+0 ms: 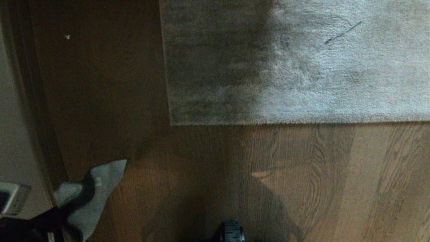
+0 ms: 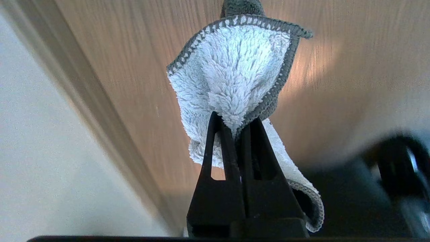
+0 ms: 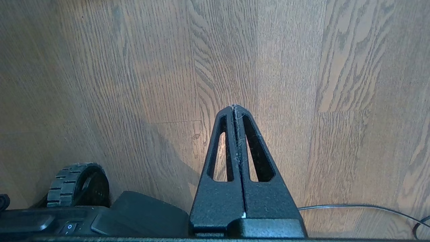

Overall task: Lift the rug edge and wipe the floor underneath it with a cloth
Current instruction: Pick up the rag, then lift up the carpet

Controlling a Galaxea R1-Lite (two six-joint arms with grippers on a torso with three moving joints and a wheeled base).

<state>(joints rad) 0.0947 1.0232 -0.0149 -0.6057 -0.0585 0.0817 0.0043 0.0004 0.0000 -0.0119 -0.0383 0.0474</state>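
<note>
Rug (image 1: 302, 67) fills the upper right of my head view, lying flat on the floor (image 1: 302, 185); its near edge (image 1: 302, 123) runs straight across the picture, its side edge runs away from me, and the two meet at a square corner (image 1: 171, 123) pointing toward my left. Nothing lifts it yet. Low on the left my left jaws (image 1: 65, 215) carry the cloth (image 1: 97, 188), whose free point sticks up toward the rug but remains well apart from it, close beside the wall (image 1: 13, 134). From the left wrist, the jaws are clamped tight on a bunched fold of the cloth (image 2: 231, 77), which stands out past the tips with one flap drooping beside a finger (image 2: 215, 161). From the right wrist, my right jaws (image 3: 237, 111) are pressed together on nothing, hanging over bare floor (image 3: 134, 67) by my wheel (image 3: 77, 183), with a thin cable (image 3: 352, 206) trailing nearby. My worry, judging from this: with the right jaws shut, they cannot take the edge until they part, and the plush pile may slip from a shallow pinch; the narrow hold on the cloth could let it drag loose while wiping; the cable might snag.
</note>
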